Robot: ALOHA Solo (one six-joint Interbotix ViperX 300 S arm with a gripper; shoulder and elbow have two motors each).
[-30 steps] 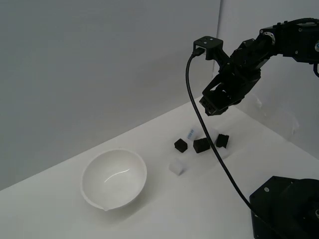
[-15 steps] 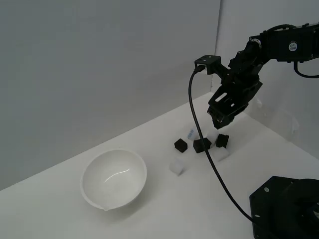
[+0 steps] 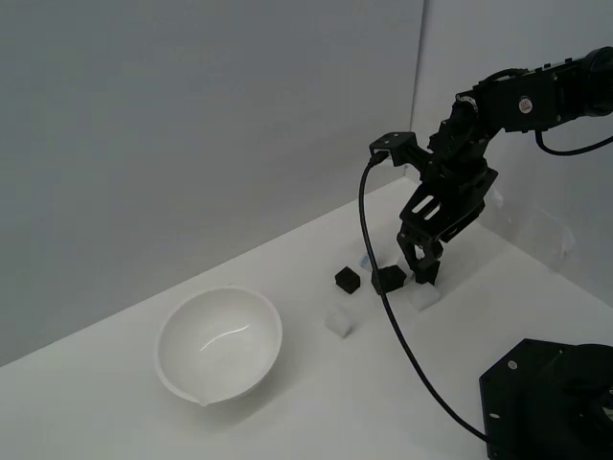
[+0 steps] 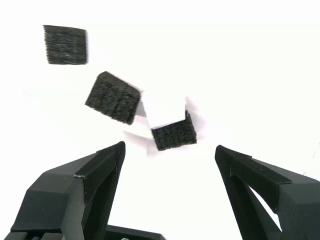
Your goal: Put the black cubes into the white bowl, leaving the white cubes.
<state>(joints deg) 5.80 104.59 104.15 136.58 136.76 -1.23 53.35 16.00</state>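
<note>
The tool [image 3: 422, 261] hangs low over the cluster of cubes in the exterior view, close to the back edge of the white counter [image 3: 316, 402] and nearer its corner on the exterior view's right. From here its spread cannot be read, and its fingertips hide the nearest black cube. No writing is legible anywhere. Two more black cubes sit just beside it: one [image 3: 388, 279] touching or nearly touching the fingertips, another [image 3: 347, 280] a little apart toward the bowl. A white cube [image 3: 338, 320] lies nearer the front, and another [image 3: 424, 295] sits right below the tool. The white bowl [image 3: 219, 342] stands well apart, toward the exterior view's left, with nothing in it. Against a second ago, the tool has dropped from high above the cubes down to them; the cubes and bowl have not shifted.

In the wrist view the tool [image 4: 170, 160] is spread wide, gripping nothing, its two fingers on either side of a black cube [image 4: 174, 135] that leans against a white cube [image 4: 165, 107]. Two more black cubes [image 4: 112, 97] [image 4: 65, 44] lie beyond.
</note>
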